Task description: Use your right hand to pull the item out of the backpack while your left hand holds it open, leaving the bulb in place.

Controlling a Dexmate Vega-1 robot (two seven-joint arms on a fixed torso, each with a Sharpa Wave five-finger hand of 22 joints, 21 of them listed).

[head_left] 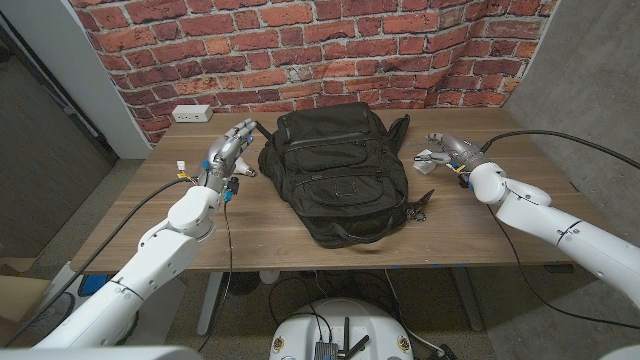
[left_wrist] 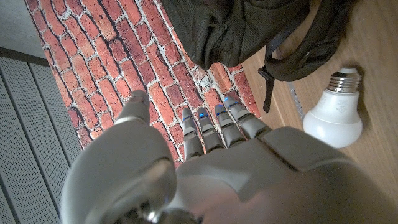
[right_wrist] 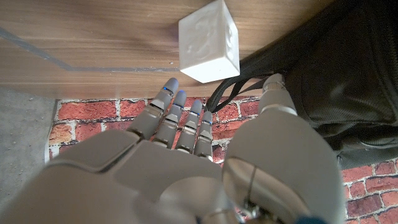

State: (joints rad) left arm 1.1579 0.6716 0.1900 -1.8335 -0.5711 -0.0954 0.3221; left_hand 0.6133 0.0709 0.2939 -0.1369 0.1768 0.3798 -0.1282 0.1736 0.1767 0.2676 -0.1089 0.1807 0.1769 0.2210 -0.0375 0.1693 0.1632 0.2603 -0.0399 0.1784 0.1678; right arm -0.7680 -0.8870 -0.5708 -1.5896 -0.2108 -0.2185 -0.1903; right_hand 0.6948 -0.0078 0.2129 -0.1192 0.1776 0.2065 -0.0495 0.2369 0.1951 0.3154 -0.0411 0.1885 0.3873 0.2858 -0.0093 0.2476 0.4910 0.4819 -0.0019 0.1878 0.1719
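My left hand (head_left: 228, 152) and right hand (head_left: 446, 152) hover open and empty on either side of the black backpack (head_left: 338, 170) lying mid-table, a bulb (left_wrist: 336, 111) and white cube (right_wrist: 209, 40) already outside it, so the unpacking looks well along.

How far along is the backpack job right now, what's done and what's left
Looks near finished. A white cube lies on the table beside the backpack, by the open right hand, probably the item pulled out. The bulb lies on the table by the open left hand. Neither hand holds anything.
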